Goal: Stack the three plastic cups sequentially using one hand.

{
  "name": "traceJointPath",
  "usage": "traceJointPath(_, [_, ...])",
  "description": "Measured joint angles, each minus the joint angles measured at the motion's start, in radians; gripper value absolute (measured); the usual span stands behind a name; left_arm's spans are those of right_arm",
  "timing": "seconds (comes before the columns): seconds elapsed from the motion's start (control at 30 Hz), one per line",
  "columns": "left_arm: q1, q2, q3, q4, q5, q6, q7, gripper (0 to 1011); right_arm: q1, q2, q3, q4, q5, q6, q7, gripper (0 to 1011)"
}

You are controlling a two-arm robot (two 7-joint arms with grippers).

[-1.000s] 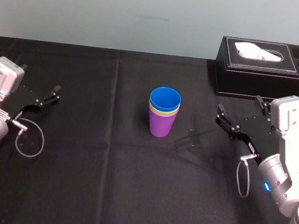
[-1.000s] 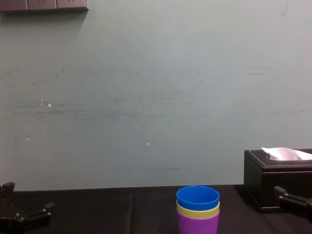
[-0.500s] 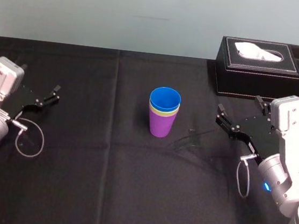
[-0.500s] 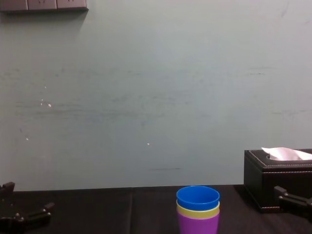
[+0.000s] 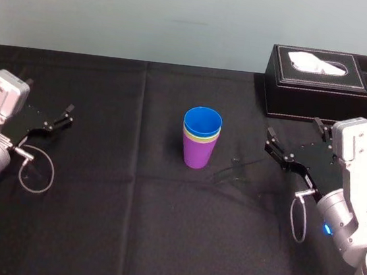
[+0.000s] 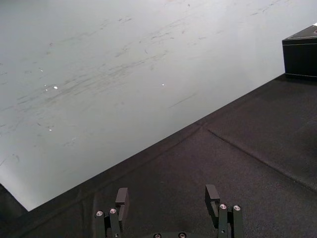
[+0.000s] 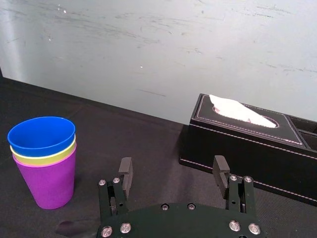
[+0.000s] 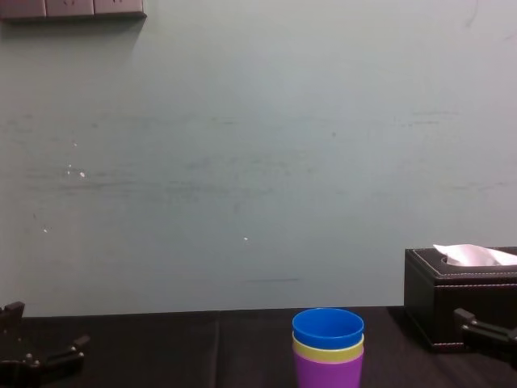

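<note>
Plastic cups (image 5: pixel 200 139) stand nested at the centre of the black tablecloth (image 5: pixel 129 204), blue in yellow-green in purple. Right gripper (image 7: pixel 173 161), spread and empty, lies to their right; left gripper (image 6: pixel 167 191), likewise spread, well apart.

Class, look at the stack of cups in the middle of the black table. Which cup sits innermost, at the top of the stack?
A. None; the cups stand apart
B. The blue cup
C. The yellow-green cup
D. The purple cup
B: the blue cup is nested on top inside the yellow-green cup, which in turn sits in the purple cup at the bottom.
</note>
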Motion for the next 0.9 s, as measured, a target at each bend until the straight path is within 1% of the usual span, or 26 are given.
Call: traceJointPath(0.9, [0.000, 0.000, 0.000, 0.000, 0.000, 0.000, 0.000, 1011, 0.000, 0.000, 0.000, 0.000, 0.000, 0.000, 0.000, 1003])
